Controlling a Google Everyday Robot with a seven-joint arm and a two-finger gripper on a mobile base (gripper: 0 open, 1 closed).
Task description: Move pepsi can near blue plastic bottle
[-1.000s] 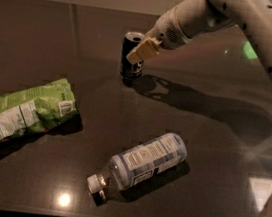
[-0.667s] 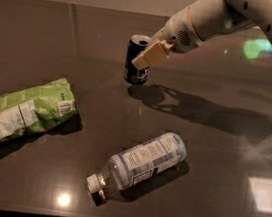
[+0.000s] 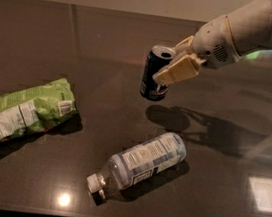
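Aloft, pincer (image 3: 165,64) clamped on navy pepsi can (image 3: 152,86), silver rim, slightly tilted above table (image 3: 39,183).

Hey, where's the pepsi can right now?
The pepsi can hangs upper middle of the camera view, gripped by the hand, off the table, just beyond the lying blue plastic bottle.

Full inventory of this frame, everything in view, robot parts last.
pepsi can: 1, dark navy with silver top, upright, held above the table at centre
bottle: 1, clear with white-and-blue label and white cap, lying on its side below the can, cap pointing lower left
chip bag: 1, green, lying at the left
table: 1, dark and glossy, under everything
gripper: 1, tan fingers, shut on the pepsi can's upper part, right of centre
arm: 1, white, reaching in from the upper right
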